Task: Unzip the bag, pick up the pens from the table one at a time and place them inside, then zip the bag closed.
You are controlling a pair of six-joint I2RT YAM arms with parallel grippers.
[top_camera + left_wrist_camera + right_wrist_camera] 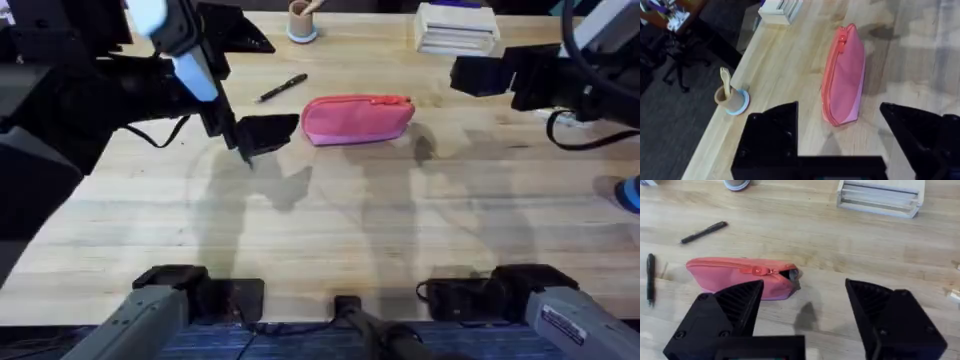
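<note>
Jaws apart: left gripper (262, 136) beside bag (357, 118).

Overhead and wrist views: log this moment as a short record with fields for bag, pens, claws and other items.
bag: pink pouch lying on the table, zipper almost fully closed
pens: one black pen behind the bag; a second off the bag's end
left claw: open, beside the bag's end
right claw: open, above the table near the bag
other: white rack, cup
</note>
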